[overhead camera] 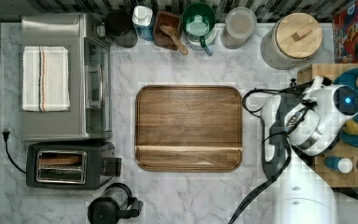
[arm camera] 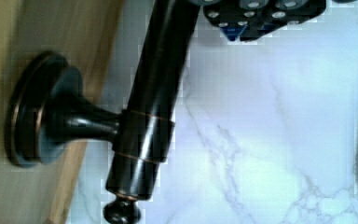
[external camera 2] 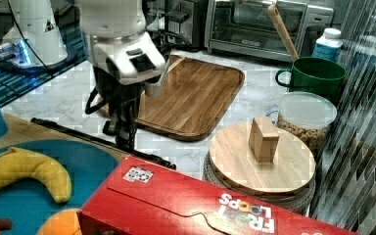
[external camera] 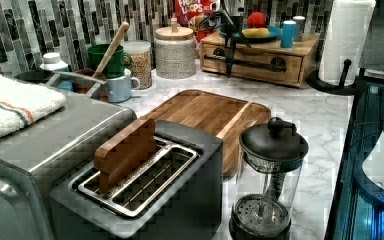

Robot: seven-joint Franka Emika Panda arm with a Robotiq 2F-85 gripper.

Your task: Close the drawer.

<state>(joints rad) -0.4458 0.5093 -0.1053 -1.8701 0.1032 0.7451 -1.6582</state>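
The drawer [external camera: 260,67] is the light-wood front of a small cabinet at the back of the counter in the left view, with a long black bar handle [external camera: 252,64] across it. My gripper [external camera: 228,70] hangs straight down in front of it, at the bar's left part. In the right view the gripper [external camera 2: 122,139] points down onto the handle [external camera 2: 73,132] beside the cabinet top. The wrist view has the handle [arm camera: 154,107] and its round mount [arm camera: 42,112] on the drawer front [arm camera: 32,37], very close. How far the drawer stands out I cannot tell.
A walnut cutting board [overhead camera: 189,128] lies mid-counter. On the cabinet top sit a blue plate [external camera 2: 93,161] with a banana [external camera 2: 24,174], and beside the cabinet a cereal box [external camera 2: 200,205]. A lidded jar [overhead camera: 296,39], mugs, a toaster [overhead camera: 67,165], a toaster oven [overhead camera: 60,77] and a French press [external camera: 270,180] ring the counter.
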